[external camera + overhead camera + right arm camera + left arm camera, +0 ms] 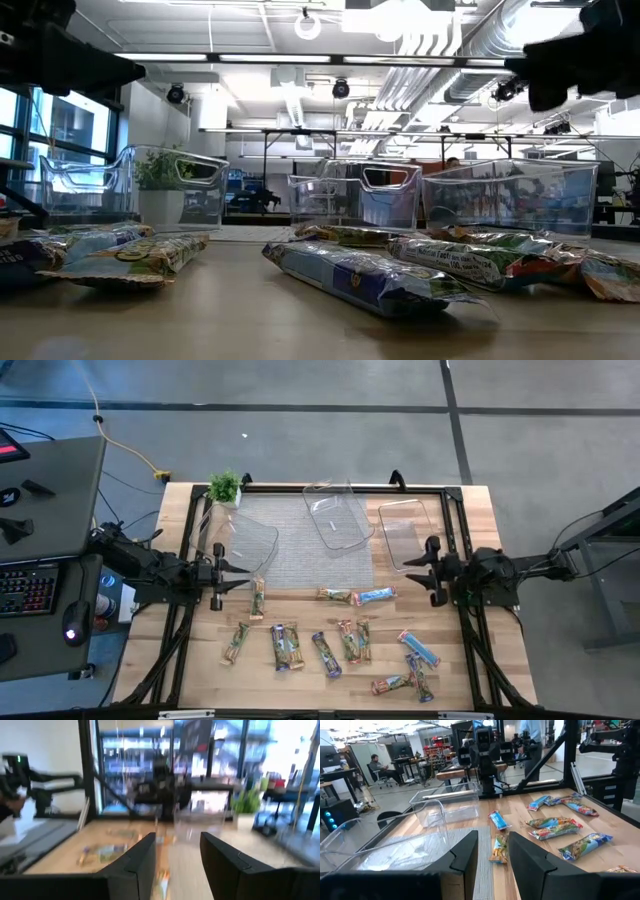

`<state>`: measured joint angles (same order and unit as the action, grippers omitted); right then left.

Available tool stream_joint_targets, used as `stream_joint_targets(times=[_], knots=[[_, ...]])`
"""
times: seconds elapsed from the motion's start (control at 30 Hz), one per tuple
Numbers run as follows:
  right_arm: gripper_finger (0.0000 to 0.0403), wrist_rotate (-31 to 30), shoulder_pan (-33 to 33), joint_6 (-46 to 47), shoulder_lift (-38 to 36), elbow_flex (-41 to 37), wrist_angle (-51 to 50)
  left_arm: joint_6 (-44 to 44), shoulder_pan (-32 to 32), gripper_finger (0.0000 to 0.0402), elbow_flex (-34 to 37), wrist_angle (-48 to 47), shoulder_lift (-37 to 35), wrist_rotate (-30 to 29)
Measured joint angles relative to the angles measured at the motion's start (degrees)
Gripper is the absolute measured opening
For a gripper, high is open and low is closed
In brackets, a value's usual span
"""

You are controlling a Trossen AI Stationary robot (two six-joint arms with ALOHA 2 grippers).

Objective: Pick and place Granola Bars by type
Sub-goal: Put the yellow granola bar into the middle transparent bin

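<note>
Left end effector [243, 572] spread, empty, w/ nearest granola bar [258, 599] just beside.

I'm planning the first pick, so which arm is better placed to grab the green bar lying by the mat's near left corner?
Left, probably. The left tool hangs open right beside that green bar, while the right tool, also open, waits across the table.
</note>
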<state>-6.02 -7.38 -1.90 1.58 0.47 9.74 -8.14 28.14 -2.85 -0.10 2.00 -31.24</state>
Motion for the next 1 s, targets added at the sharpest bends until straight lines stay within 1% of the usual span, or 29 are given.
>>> stream_joint_targets(times=[0.13,0.27,0.33,0.43,0.53,0.63,0.7,0.77,0.87,1.0], knots=[[0.0138,0.00,0.00,-3.38,0.00,0.00,5.40,5.18,0.00,0.0103,-0.02,0.43,-0.02,2.56],[0.0138,-1.12,-0.01,-4.18,-0.01,0.01,11.28,5.60,0.00,0.0103,-0.02,2.01,0.00,3.27],[0.0138,-2.76,0.00,-4.14,-0.02,0.00,13.00,5.36,0.00,0.0103,-0.02,4.86,0.00,1.14],[0.0138,-4.13,0.00,-4.14,0.02,0.00,11.99,5.42,-0.01,0.0103,-0.07,9.81,0.00,-3.13],[0.0138,-5.02,0.00,-3.37,0.05,0.01,12.27,1.71,0.00,0.0103,-0.19,16.63,-0.01,-5.67],[0.0138,-5.21,0.00,-4.36,1.87,1.08,11.85,-2.53,0.00,0.0103,-2.84,18.10,0.02,-6.04],[0.0138,-7.06,-0.01,-4.78,4.65,3.73,12.09,-4.44,0.00,0.0103,-6.25,17.08,0.24,-5.41],[0.0138,-9.04,0.02,-4.74,8.87,7.15,11.96,-5.34,0.00,0.0103,-10.11,14.74,1.26,-6.00],[0.0138,-9.66,0.02,-4.53,17.67,12.88,8.99,-5.14,0.00,0.0103,-16.12,8.69,4.40,-8.14],[0.0138,-10.12,0.02,-4.55,31.53,22.02,3.60,-5.13,-0.02,0.0103,-22.79,3.91,11.23,-10.45]])
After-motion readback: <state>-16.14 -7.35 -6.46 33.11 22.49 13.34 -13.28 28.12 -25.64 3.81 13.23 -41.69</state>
